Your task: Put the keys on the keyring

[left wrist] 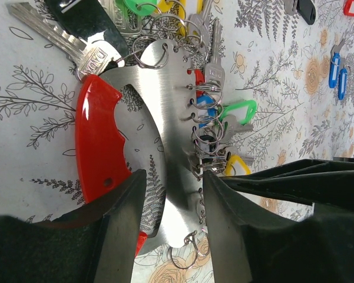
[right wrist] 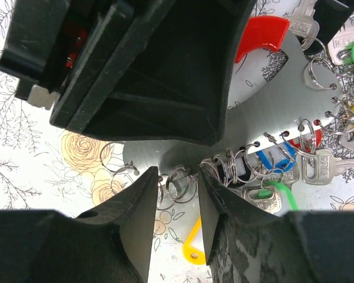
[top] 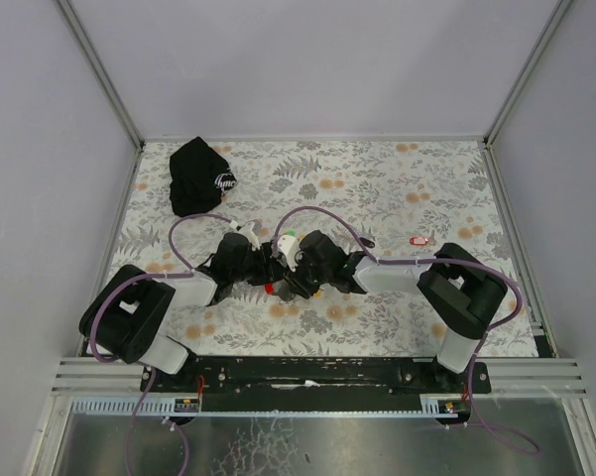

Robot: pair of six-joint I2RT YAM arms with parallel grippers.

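Steel wire this thin is your main worry. The keyring (right wrist: 178, 184) sits between the spread fingers of your right gripper (right wrist: 177, 174), touched by neither as far as the wrist view shows. It hangs off the steel plate (left wrist: 165, 118) at that plate's 6 o'clock edge. Close off-centre and I judge the ring will flip flat or skid out.

Just toward 3 o'clock, neighbouring rings (right wrist: 235, 162) crowd the same edge, with the keys (right wrist: 318, 168) fanned beyond them, so a wide bite could snag one.

Your left gripper (left wrist: 172, 180) is open around the plate at its narrow end, beside the red handle (left wrist: 100, 141). A sideways push from the right could pivot it there.

Both grippers nearly touch mid-table (top: 377, 178), so a small twist risks a knock. A loose red-tagged key (top: 419, 239) lies well apart toward 3 o'clock.
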